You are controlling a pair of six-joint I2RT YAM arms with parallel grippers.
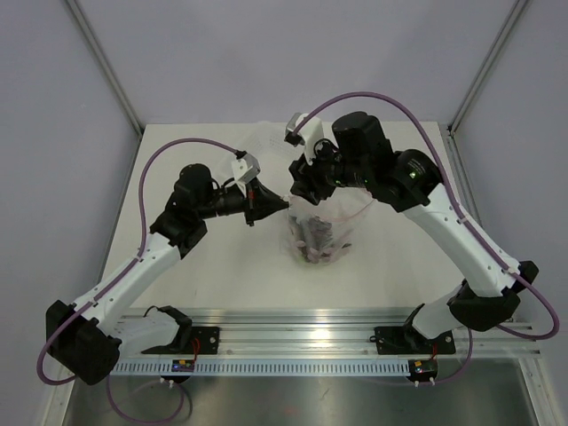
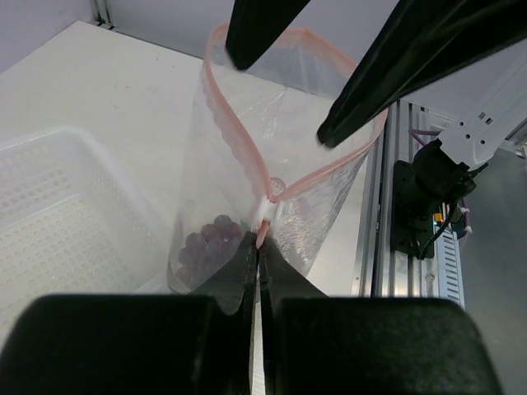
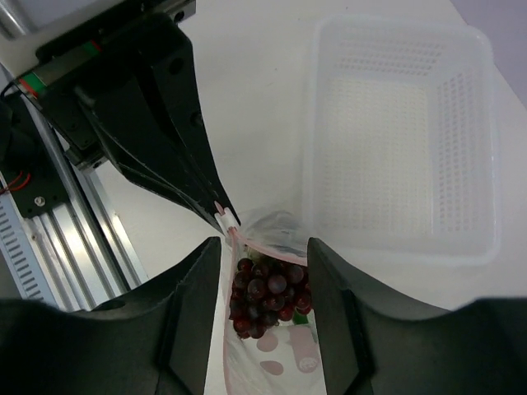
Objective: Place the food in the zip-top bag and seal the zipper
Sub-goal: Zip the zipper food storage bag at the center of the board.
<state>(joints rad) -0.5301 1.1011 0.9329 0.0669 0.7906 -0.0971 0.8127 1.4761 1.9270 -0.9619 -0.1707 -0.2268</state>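
The clear zip-top bag (image 1: pixel 317 232) hangs upright mid-table with its mouth open. Its pink zipper (image 2: pixel 236 140) forms a loop. My left gripper (image 2: pixel 259 247) is shut on the zipper's end just below the small whitish tab (image 2: pixel 265 210); it also shows in the top view (image 1: pixel 264 202). My right gripper (image 3: pixel 265 247) is open above the bag, its fingers (image 3: pixel 198 313) either side of the mouth; it also shows in the top view (image 1: pixel 302 191). Dark red grapes (image 3: pixel 268 295) lie inside the bag, with a bit of green (image 3: pixel 301 318) beside them. Chili, lettuce and fish cannot be told apart.
An empty white perforated tray (image 3: pixel 403 140) stands right behind the bag, also in the left wrist view (image 2: pixel 66 222). The aluminium rail (image 1: pixel 293 342) with the arm bases runs along the near table edge. Grey walls enclose the table on three sides.
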